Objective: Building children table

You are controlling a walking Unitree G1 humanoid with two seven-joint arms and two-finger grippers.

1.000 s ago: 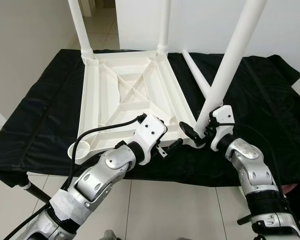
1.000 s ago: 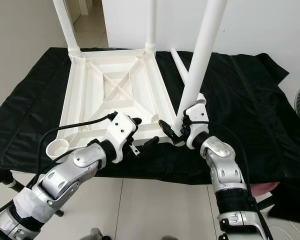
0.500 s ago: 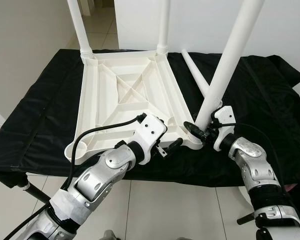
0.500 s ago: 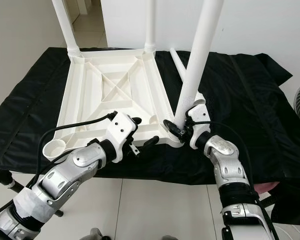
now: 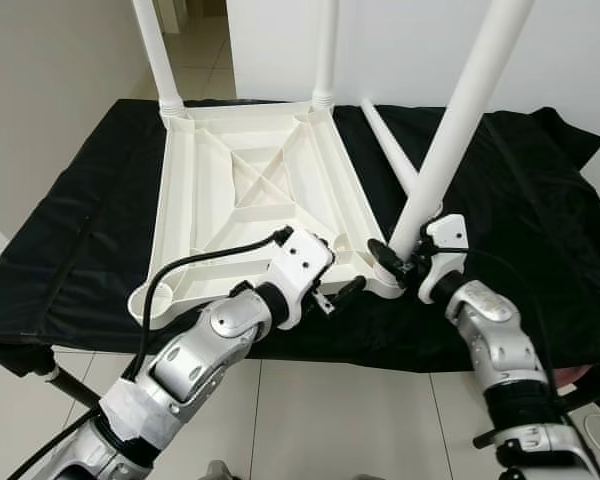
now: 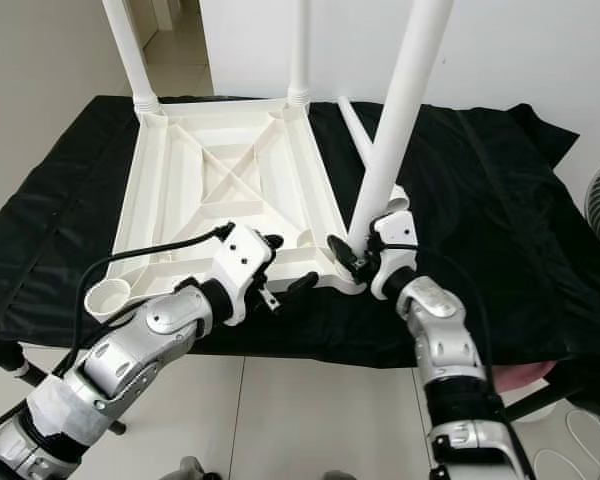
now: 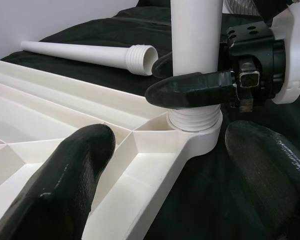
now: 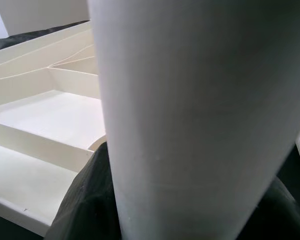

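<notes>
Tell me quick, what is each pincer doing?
Left pincer: open, holding nothing, at the tabletop corner.
Right pincer: closed on the white leg.

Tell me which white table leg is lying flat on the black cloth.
The loose leg right of the upturned tabletop; two far legs stand in sockets, and the right gripper holds another.

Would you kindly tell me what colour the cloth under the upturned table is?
The cloth is black, clearest in the left eye view.
</notes>
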